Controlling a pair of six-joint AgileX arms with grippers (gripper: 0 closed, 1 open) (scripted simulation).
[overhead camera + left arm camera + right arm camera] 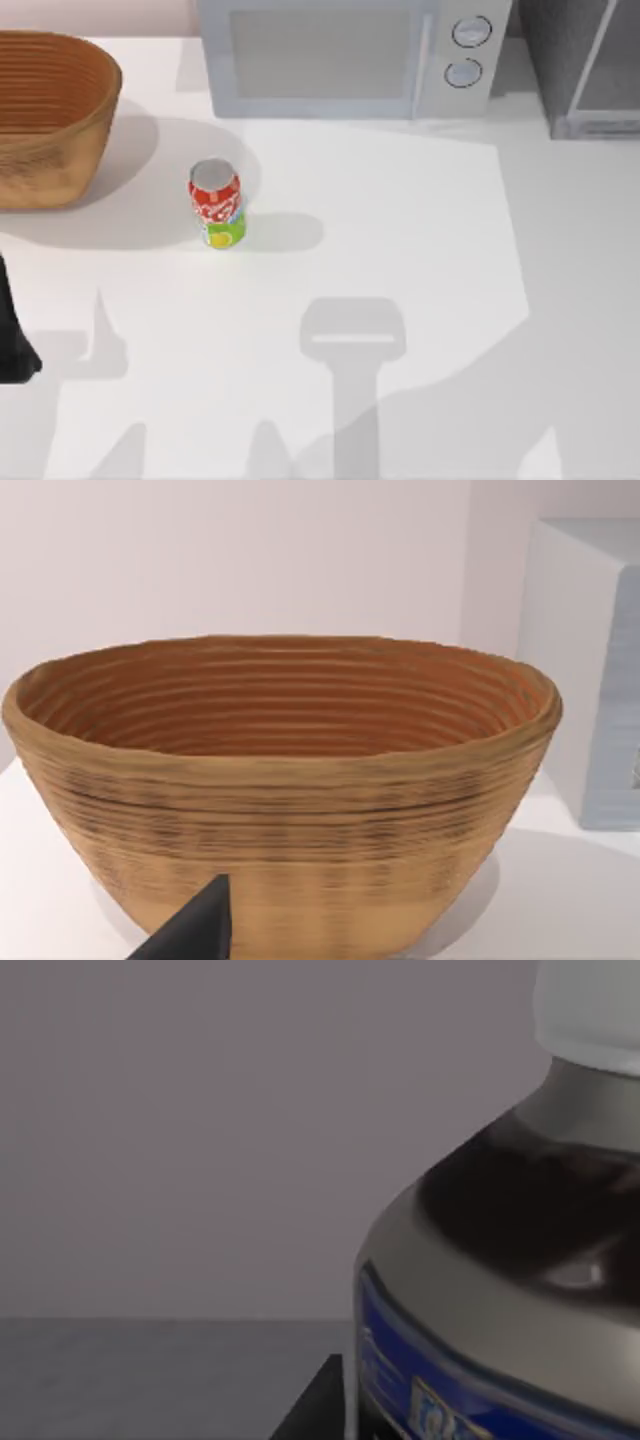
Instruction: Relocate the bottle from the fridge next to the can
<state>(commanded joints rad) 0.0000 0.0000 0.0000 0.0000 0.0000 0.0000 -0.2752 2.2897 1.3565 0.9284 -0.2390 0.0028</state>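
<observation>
Right gripper close against the bottle (520, 1260) on a grey fridge (585, 70) shelf, finger spread cannot tell; judged step: grasp squarely on the labelled body, lift straight, carry to the can (216, 205) mid-table; left arm parked facing basket (280, 780).

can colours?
The can: red upper part with white script, green-yellow bottom, silver top. Best in the top view.

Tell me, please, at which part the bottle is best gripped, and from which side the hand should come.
Grip the bottle on its wide labelled body, below the sloping shoulder, coming level from the side. It stands upright; the shoulder narrows toward the white cap, so a grip there would likely slip. The right hand is close beside it; the left hand faces the basket.
</observation>
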